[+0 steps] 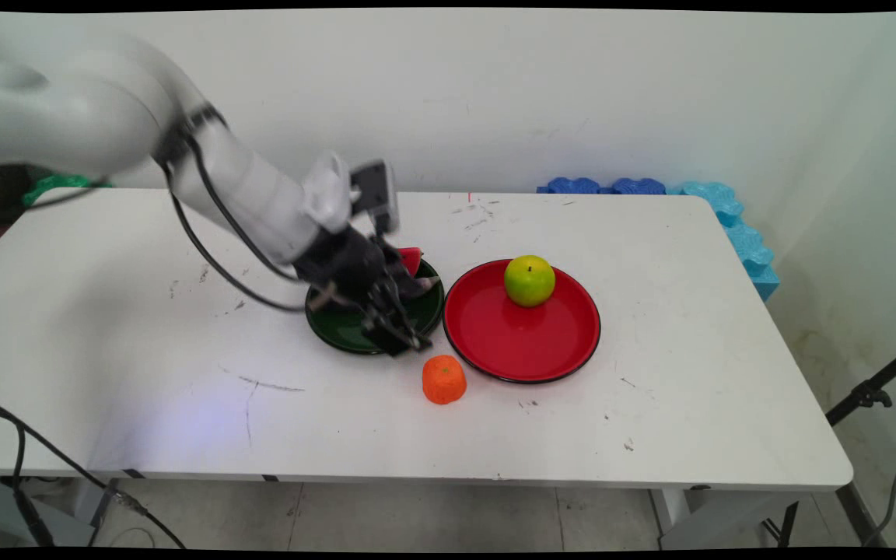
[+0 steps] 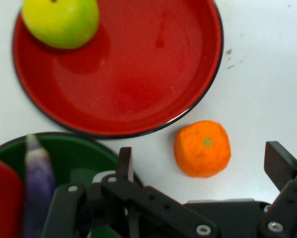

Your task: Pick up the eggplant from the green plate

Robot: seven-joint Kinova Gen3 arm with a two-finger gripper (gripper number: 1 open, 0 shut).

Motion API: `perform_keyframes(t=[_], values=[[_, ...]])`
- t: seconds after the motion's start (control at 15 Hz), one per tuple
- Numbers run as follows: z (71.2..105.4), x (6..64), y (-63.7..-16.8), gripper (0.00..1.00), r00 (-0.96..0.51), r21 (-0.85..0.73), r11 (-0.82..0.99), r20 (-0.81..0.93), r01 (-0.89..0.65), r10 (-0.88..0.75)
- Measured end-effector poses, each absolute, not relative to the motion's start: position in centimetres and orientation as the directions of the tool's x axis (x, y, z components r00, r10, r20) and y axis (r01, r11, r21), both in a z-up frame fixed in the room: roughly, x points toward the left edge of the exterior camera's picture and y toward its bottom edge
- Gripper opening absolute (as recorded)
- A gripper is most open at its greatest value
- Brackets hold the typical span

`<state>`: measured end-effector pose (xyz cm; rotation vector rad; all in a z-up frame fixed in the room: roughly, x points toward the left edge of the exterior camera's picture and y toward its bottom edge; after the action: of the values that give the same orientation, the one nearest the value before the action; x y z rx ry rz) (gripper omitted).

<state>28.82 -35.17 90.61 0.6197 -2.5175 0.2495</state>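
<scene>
In the main view the arm reaches down from the upper left, black cable hanging from it, and its jaws are well above the near right rim of a green plate (image 1: 335, 327) on the white table (image 1: 145, 373). An orange (image 1: 443, 379) lies on the table below the jaws and to their right, apart from both plates. A red plate (image 1: 526, 350) stands just right of the green one, with a green apple (image 1: 529, 280) resting on its far part. A red piece (image 1: 411, 259) shows at the green plate's far edge, mostly hidden by the hand. Blue foam blocks (image 1: 603, 186) lie along the wall at the table's back right. In the hand view the jaws are spread wide and hold nothing; the orange (image 2: 202, 148) lies on the table (image 2: 267, 74) ahead of them, in line with the gap and nearer the right finger, touching neither. The red plate (image 2: 138, 84) fills the upper part, the apple (image 2: 61, 20) at its top left. The green plate (image 2: 79, 158) sits at lower left and carries a purple thing (image 2: 38, 183) and a red one (image 2: 2, 198) side by side; what they are is too blurred to tell. No writing can be read on any of these things.
</scene>
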Motion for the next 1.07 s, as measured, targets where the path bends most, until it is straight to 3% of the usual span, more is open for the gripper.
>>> perform_keyframes(t=[0.27, 0.47, 1.07], values=[[94.1, 32.2, -36.8, 1.00, -0.766, -0.085, 0.869, 0.519, -0.487, -0.379], [94.7, 34.5, -38.4, 1.00, -0.774, -0.108, 0.851, 0.488, -0.513, -0.405], [89.5, 37.3, -41.5, 1.00, -0.787, -0.118, 0.820, 0.384, -0.560, -0.482]])
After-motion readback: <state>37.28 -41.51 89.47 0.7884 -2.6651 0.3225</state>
